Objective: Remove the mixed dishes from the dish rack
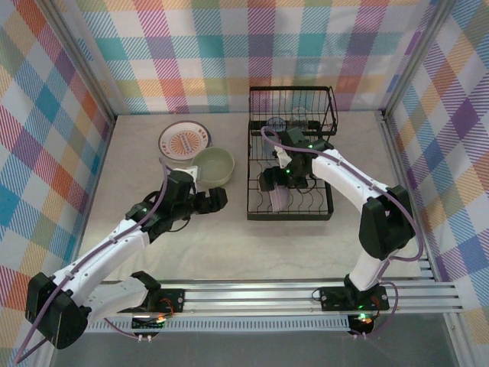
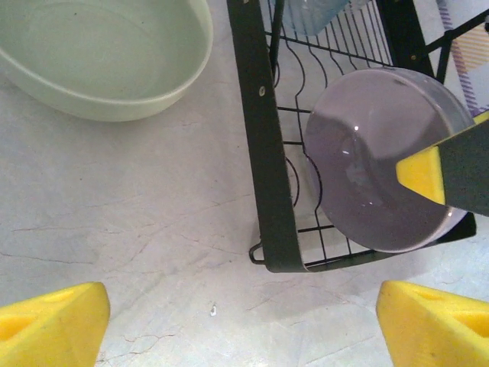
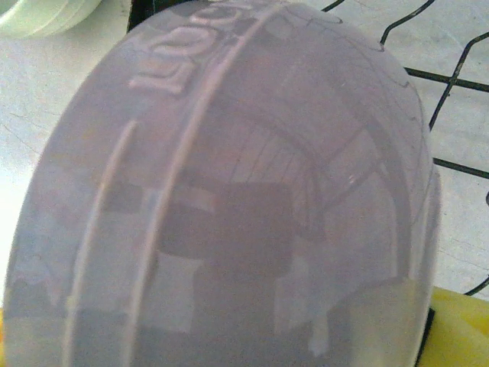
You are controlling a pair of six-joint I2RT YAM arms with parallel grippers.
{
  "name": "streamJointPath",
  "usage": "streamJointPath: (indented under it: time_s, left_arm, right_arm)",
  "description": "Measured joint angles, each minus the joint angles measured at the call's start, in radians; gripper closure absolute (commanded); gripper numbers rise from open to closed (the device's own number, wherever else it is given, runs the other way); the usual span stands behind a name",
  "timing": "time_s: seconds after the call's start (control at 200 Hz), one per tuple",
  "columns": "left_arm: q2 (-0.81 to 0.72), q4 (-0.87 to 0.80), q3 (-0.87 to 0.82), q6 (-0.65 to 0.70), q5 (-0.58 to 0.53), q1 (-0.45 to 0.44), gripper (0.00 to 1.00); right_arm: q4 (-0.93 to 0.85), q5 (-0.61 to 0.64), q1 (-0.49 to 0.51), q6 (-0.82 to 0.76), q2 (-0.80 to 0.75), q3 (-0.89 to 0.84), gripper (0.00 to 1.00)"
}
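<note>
Because the right claw [image 1: 273, 182] straddles the glossy lavender plastic bowl [image 2: 374, 153] standing on edge in the black wire dish rack [image 2: 260, 138], grip impossible to tell, the bowl could slip and snag; the left claw [image 2: 241, 298] gapes empty.

You're looking at a lavender bowl [image 2: 382, 176] in the black wire rack [image 2: 260, 138]; toward the table [image 1: 229, 245]'s far edge, a pale green bowl [image 2: 99, 53] and white plate [image 1: 183, 140] with orange sunburst.
</note>
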Motion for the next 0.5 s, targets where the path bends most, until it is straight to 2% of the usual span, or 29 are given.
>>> streamJointPath:
  time_s: [0.09,0.5]
  left_arm:
    - [-0.010,0.000,0.000,0.008,0.026,0.001,0.00]
    - [-0.046,0.007,-0.002,0.010,0.133,0.006,0.00]
  right_arm:
    - [-0.005,0.005,0.000,0.007,0.000,0.005,0.19]
    - [-0.006,0.011,0.000,0.019,0.000,0.008,0.46]
